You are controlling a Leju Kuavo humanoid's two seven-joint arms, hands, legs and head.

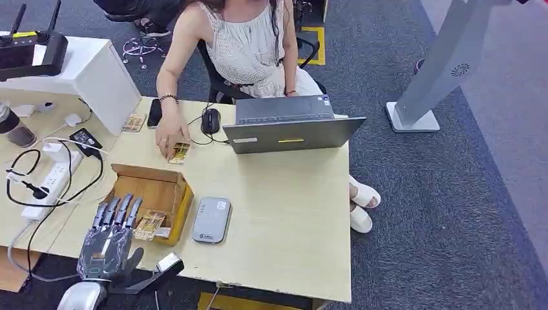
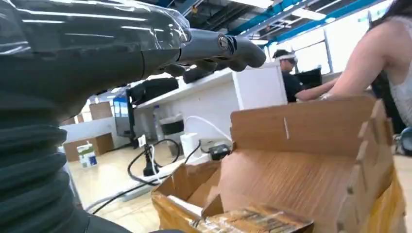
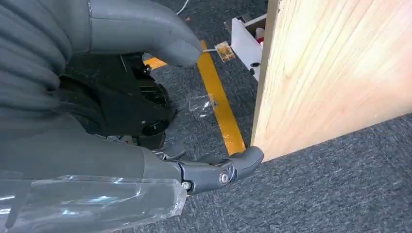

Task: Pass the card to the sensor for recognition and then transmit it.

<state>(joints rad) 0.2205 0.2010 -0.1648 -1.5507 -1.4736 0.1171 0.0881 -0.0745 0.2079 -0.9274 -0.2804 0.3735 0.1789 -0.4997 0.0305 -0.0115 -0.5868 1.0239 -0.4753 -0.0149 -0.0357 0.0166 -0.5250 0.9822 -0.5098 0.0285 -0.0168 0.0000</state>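
A stack of yellowish cards (image 1: 150,225) lies in the near end of an open cardboard box (image 1: 155,188) on the desk's left side. My left hand (image 1: 110,236) hovers at the box's near edge, fingers stretched out over the box beside the cards, holding nothing. In the left wrist view the fingers (image 2: 214,48) reach above the box (image 2: 311,160) and the cards (image 2: 252,221). The grey-white sensor (image 1: 212,219) lies flat just right of the box. My right hand (image 3: 145,97) hangs just off the desktop's near right corner, thumb and fingers apart and empty.
A person sits across the desk, one hand (image 1: 169,135) resting on another card (image 1: 179,152). A laptop (image 1: 291,126), mouse (image 1: 210,120), phone (image 1: 154,112), a further card (image 1: 134,122), a power strip with cables (image 1: 52,177) and a white machine (image 1: 77,74) crowd the far and left sides.
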